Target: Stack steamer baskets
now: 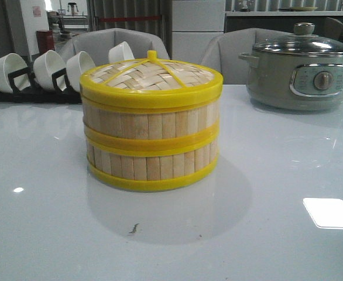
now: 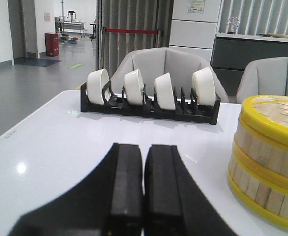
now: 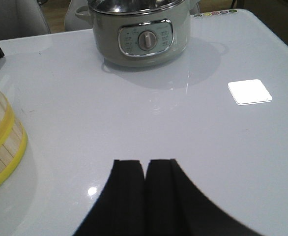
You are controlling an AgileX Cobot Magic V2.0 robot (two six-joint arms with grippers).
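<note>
Two steamer baskets (image 1: 151, 143) stacked mid-table (image 1: 277, 234), woven lid (image 1: 152, 77) seated on top; stacking apparently finished, nothing obvious left. Left tool (image 2: 143, 182) closed and empty, well clear beside the stack. Right tool (image 3: 145, 189) likewise closed, holding nothing.

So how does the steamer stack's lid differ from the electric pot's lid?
The steamer lid is woven bamboo with a yellow rim and a small yellow tab on top; the pot lid is clear glass with a metal rim and a rounded knob. The steamer lid looks wider in the front view. Both are round and seated.
</note>
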